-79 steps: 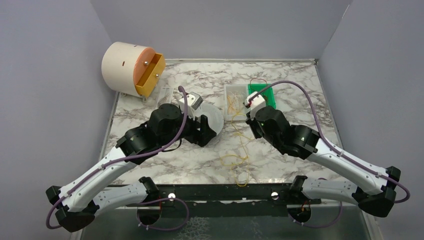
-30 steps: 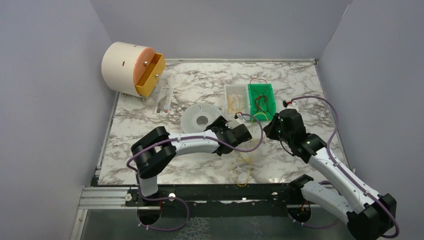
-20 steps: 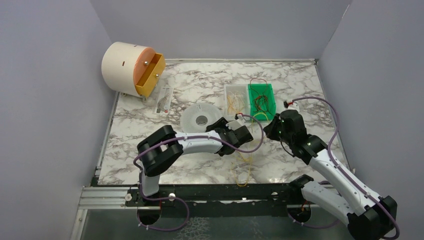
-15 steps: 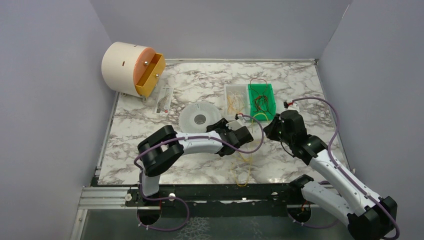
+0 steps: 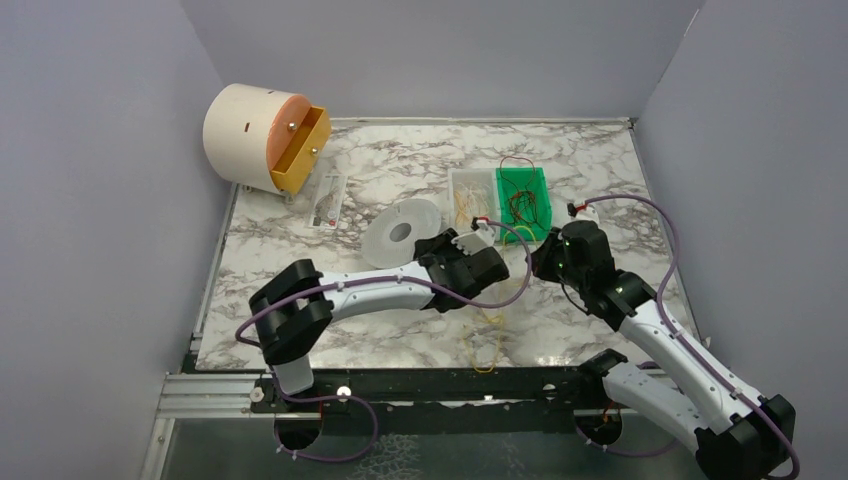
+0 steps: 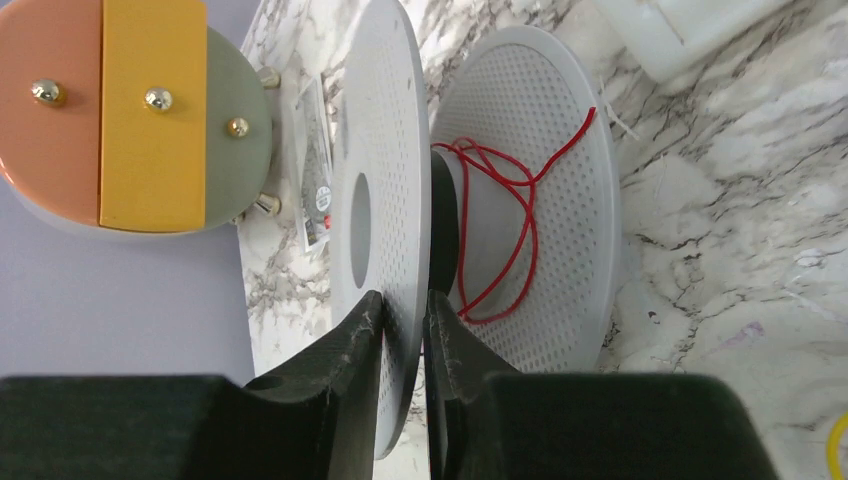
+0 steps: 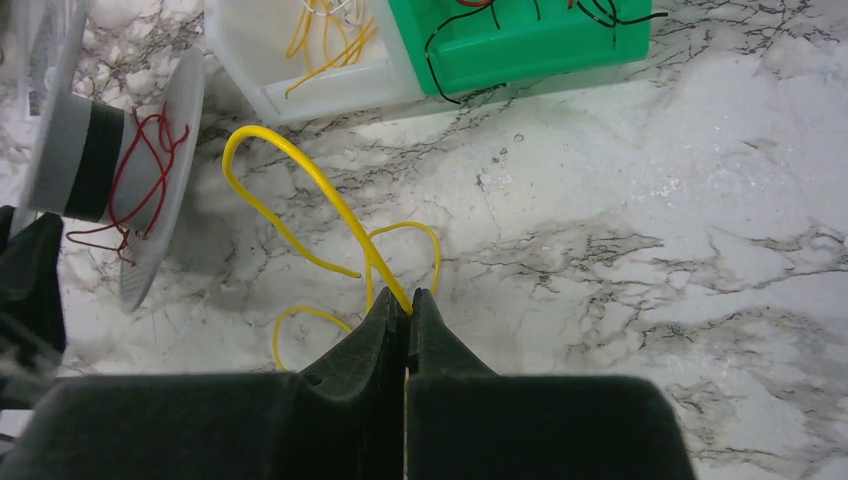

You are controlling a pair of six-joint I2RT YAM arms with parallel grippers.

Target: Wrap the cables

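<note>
I had the left gripper (image 6: 402, 300) clamped on the rim of one flange of the spool (image 6: 385, 150), fingers either side of the thin disc. That held the spool tilted slightly from flat, its core nearly upright above the table and the gap between the two flanges open toward the right arm. A red cable (image 6: 531, 235) hung in slack loops round the core, so I judged part of the winding done but none of it tight.

The right gripper (image 7: 407, 300) had its jaws pressed together on the yellow cable (image 7: 340, 215), pinching it partway along. One stretch arched up from the fingers toward the spool, and the rest lay in curls on the marble just below. Gripping there left a free length to lay into the gap. More loose cables lay in the green bin (image 7: 520, 45) and the white tray (image 7: 300, 95) beside it, beyond the spool.

The spool and the pinched cable were near each other but apart, so I reckoned the next move was carrying the yellow strand to the core, and the flange grip could slip
</note>
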